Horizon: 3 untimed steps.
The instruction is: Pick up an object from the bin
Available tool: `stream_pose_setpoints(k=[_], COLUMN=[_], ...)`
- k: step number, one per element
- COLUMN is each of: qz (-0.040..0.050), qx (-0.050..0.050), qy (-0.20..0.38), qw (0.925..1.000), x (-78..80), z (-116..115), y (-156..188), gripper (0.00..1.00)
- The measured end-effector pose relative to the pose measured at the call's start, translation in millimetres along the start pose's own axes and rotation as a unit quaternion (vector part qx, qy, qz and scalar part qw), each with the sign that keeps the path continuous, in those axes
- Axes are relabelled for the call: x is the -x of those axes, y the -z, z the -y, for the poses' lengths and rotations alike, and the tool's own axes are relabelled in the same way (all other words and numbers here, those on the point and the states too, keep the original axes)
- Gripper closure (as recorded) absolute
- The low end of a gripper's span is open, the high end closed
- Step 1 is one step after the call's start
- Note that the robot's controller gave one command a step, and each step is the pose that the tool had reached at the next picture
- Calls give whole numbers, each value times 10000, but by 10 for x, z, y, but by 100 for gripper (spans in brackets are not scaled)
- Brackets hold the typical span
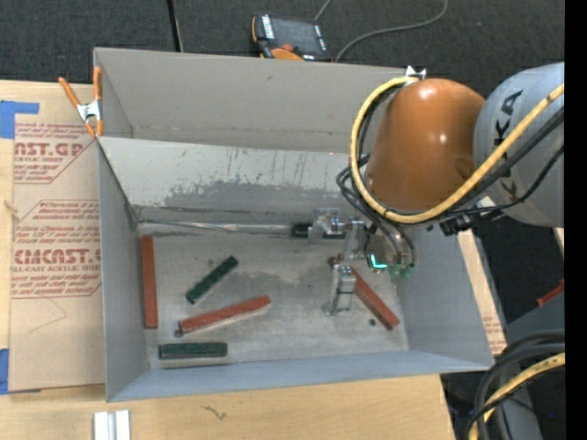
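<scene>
— Jaws first: where did they stand?

— Low over the right part of the floor of the grey metal bin (220, 108), under the arm's rounded orange cover (422, 145). The arm reached in from the right.

— Spread or pressed together?

— Spread. From above, the metal fingers below the wrist stood apart from one another.

— Which thing lay nearest?

— A flat red-brown stick (378, 302). It lay slantwise on the floor near the right wall, with its upper end toward the middle and its lower end toward the near right corner. The jaws stood around that upper end, one finger above it and the other below. Whether they touched it could not be made out.

— And the rest?

— All of it lay well apart from the jaws, in the left half. A short dark green bar (212, 279) lay tilted near the middle of the floor. Just below it was a second long red-brown stick (225, 313), slanting slightly. Another dark green bar (193, 349) lay along the near wall, toward the left corner. A third red-brown stick (148, 282) lay lengthwise against the foot of the left wall.

— Any heap?

— No, each piece lay flat and by itself, none touching another.
</scene>
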<state>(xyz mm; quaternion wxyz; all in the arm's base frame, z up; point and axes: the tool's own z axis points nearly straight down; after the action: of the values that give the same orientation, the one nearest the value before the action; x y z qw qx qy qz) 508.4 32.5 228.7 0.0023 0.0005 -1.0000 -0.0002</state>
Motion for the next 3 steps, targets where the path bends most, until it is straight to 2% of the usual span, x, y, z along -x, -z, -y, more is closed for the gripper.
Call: stream_pose_setpoints(k=[1, 2, 3], qz=[-12, 47, 44], qx=[3, -3, -2], qy=[669, 1768, 1761], qw=[9978, 9842, 9844], x=[7, 265, 266], z=[-690, -873, -871], y=[-1283, -1584, -1575], gripper=[0, 0, 100])
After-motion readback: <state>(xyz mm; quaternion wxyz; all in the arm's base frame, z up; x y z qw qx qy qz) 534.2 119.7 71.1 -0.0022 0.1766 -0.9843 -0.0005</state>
